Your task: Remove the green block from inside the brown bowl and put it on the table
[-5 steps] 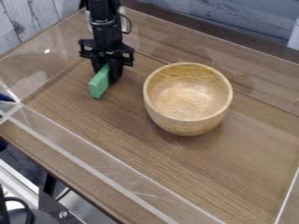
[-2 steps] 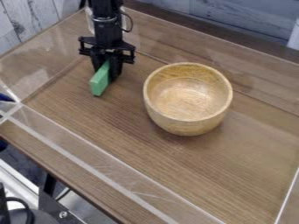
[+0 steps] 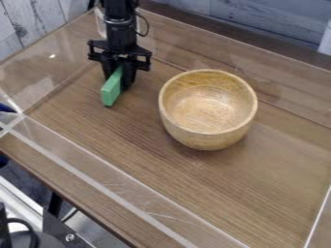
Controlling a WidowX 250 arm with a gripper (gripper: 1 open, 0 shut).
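Observation:
The green block point(image 3: 112, 88) lies on the table point(image 3: 155, 165), left of the brown bowl point(image 3: 207, 107) and apart from it. My black gripper point(image 3: 120, 68) points straight down over the block's far end, with its fingers shut on that end. The block's near end rests on the wood surface. The bowl stands upright and holds nothing.
Low clear acrylic walls point(image 3: 77, 160) run along the table's edges at the front and left. The arm's black column point(image 3: 118, 19) rises at the back left. A white wall panel shows at the far left corner.

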